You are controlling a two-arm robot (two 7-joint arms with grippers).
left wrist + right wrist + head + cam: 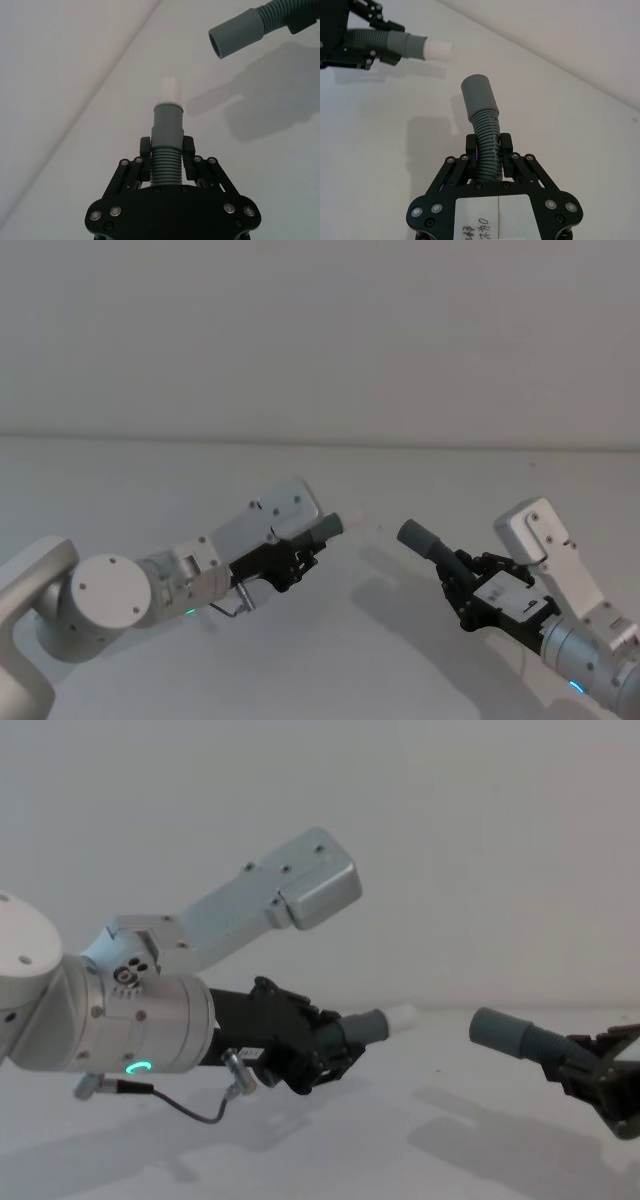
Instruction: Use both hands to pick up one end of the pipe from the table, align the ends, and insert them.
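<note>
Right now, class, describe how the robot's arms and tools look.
The left arm and right arm are silver-grey with rounded joints. The left carries a green ring light and a dark cable. The left tool and right tool are black, two-fingered, silver-screwed; the right bears a white handwritten label.

Shorter pipe piece (167, 150), whitish tip (171, 90) forward; longer pipe piece (486, 147), wide cuff (479, 92) facing tip, apart.

A plain pale grey wall (320, 330) stands at the far side. It meets the white desk (330, 670) along a straight level line.
</note>
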